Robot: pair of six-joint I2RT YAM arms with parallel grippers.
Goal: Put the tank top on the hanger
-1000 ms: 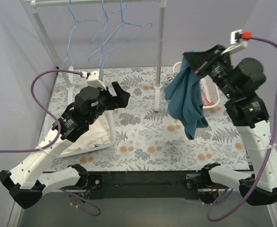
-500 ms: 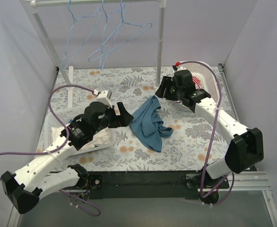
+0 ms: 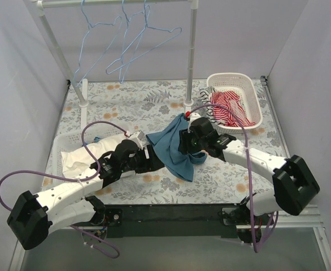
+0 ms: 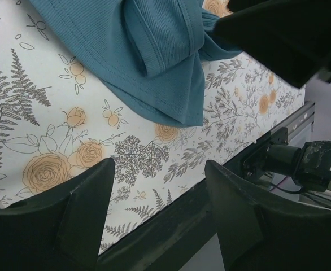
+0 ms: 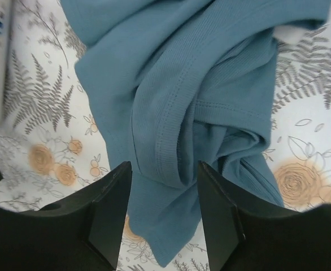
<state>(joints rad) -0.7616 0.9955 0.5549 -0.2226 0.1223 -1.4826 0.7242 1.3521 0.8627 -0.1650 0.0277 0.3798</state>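
Note:
The teal tank top (image 3: 166,144) lies crumpled on the floral table, between the two arms. My left gripper (image 3: 154,157) sits low at its left edge. In the left wrist view its jaws (image 4: 160,197) stand open over bare tablecloth, with the tank top (image 4: 148,51) just ahead. My right gripper (image 3: 183,145) hovers over the cloth from the right. Its fingers (image 5: 162,192) are open, straddling a fold of the tank top (image 5: 182,84) without pinching it. Light-blue wire hangers, the hanger (image 3: 144,49) among them, hang on the rail at the back.
A white basket (image 3: 233,76) at the back right holds a red-and-white striped garment (image 3: 227,107). Another basket at the left holds a white cloth (image 3: 78,161). The rail's white post (image 3: 191,68) stands just behind the tank top. The right arm (image 4: 290,34) looms close ahead of the left wrist.
A second ago the right gripper held the tank top high in the air. It has let go; the top now lies on the table and both arms have come down close to it.

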